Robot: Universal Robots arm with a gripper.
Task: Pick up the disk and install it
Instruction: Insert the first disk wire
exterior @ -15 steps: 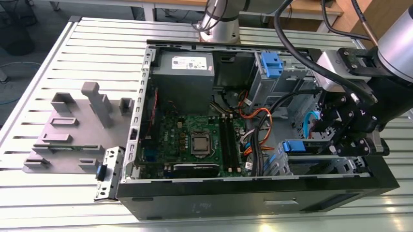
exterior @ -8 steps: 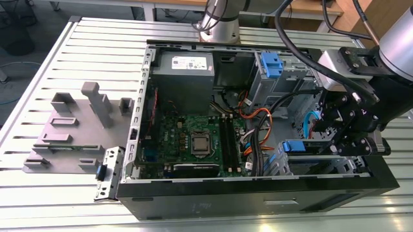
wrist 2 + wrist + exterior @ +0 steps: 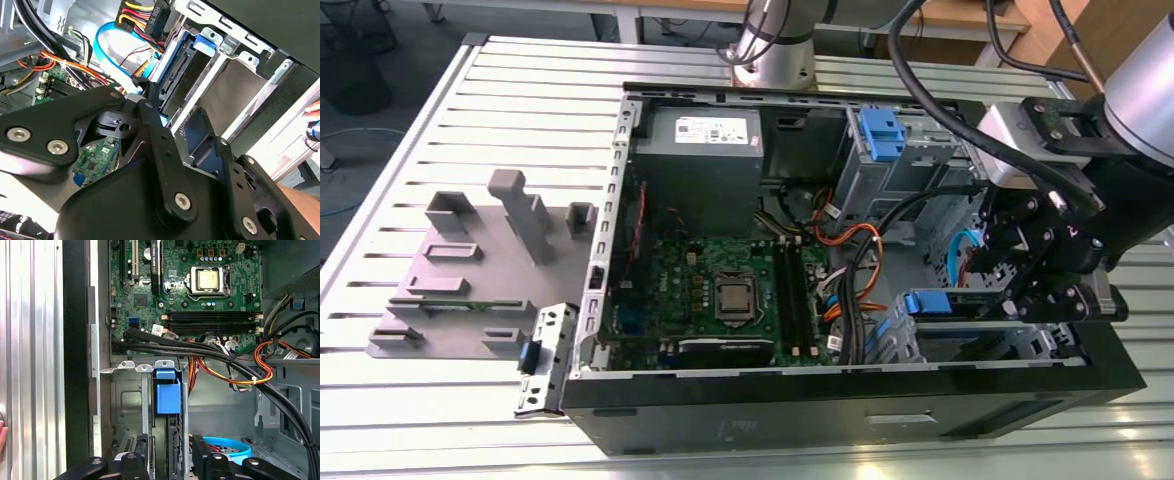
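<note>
Item: disk (image 3: 168, 396), blue-bracketed, standing edge-on in the drive cage (image 3: 125, 405) at the front corner of the open computer case (image 3: 854, 400), beside the motherboard (image 3: 720, 290); it appears largely slid into its slot, though whether it is fully seated cannot be told. Pincer (image 3: 1047, 300) of the arm sits directly over that cage. Its fingers (image 3: 150, 125) flank the disk's blue bracket, open and apart from it; pick-up judged done, installation near its end.

Metal, plastic and circuit board inside an open computer case

The gripper (image 3: 1047, 275) is matt black metal with bright screw heads; the disk (image 3: 168, 396) shows smooth blue plastic; the drive cage (image 3: 131, 405) is dull grey sheet metal; the motherboard (image 3: 720, 290) is matt green; the table (image 3: 520, 100) is ribbed, satin aluminium.
</note>
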